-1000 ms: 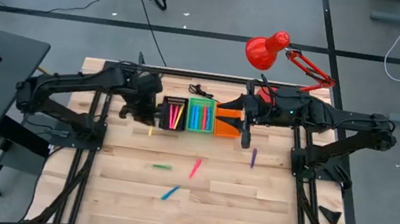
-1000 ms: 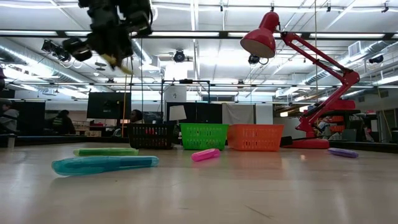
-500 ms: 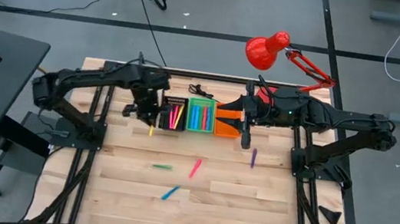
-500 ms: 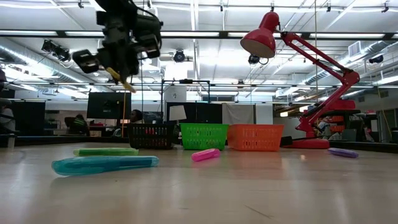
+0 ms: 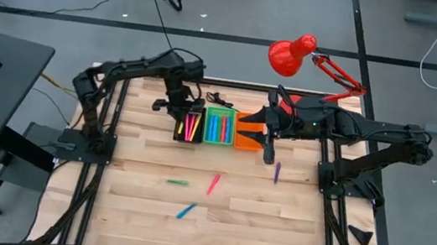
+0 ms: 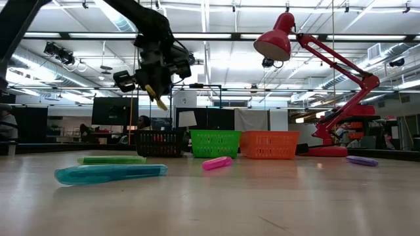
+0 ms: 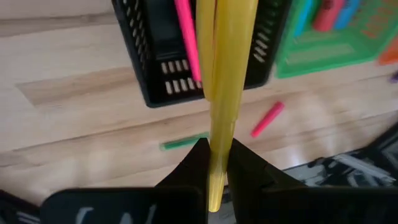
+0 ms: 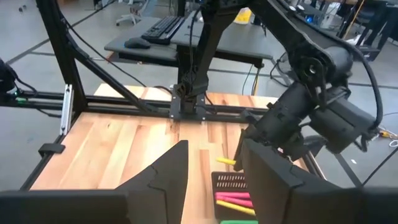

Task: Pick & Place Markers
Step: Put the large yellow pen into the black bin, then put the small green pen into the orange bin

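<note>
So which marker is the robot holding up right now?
Find the three bins in a row at the table's far edge; the black bin is leftmost. Right above it, the left gripper pinches a yellow marker. It is the only marker in the air; the others lie on the table or in bins.

Robotics lab, wooden bench [image 5: 232, 213], monitors [image 6: 108, 110]

overhead, table-level, two wrist views, bins [image 5: 218, 127] shared
</note>
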`<act>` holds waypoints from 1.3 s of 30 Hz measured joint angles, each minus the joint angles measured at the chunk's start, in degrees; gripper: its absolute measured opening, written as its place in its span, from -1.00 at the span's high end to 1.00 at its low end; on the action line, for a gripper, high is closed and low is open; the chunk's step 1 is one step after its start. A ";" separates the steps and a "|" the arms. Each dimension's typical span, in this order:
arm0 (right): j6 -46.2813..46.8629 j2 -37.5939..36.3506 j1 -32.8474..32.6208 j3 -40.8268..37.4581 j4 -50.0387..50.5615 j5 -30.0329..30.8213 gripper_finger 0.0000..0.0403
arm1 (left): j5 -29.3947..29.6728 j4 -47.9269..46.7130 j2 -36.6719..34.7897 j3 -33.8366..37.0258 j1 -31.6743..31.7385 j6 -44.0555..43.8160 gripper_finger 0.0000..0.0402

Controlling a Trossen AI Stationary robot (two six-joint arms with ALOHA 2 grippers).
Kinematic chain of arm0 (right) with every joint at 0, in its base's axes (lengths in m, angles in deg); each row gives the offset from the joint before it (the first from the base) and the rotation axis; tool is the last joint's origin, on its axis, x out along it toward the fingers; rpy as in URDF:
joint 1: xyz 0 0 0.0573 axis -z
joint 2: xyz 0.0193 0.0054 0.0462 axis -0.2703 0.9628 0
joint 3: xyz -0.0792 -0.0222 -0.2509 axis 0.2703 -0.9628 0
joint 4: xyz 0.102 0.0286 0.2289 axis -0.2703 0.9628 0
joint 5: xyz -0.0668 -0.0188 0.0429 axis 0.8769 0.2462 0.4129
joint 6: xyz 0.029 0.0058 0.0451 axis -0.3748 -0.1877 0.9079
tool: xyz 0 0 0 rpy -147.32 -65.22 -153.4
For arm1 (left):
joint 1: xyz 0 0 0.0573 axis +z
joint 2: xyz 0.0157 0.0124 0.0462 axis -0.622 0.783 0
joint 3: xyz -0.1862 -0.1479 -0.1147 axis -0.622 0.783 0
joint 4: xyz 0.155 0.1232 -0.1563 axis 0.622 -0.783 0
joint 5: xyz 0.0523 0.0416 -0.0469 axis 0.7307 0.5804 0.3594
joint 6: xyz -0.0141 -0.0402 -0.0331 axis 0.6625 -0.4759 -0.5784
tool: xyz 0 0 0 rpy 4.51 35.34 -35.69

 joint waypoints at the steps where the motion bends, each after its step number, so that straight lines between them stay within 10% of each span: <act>1: 0.02 0.00 0.02 0.00 0.20 0.00 0.24 | 0.04 -0.59 0.60 -0.04 0.18 0.70 0.82; 23: 0.02 0.00 0.00 0.00 1.15 -0.07 0.24 | -1.37 -1.41 12.75 -0.08 3.72 8.88 0.81; 39: -4.26 0.00 0.02 0.00 4.29 0.08 0.24 | -2.03 0.92 12.61 -4.79 3.67 13.22 0.21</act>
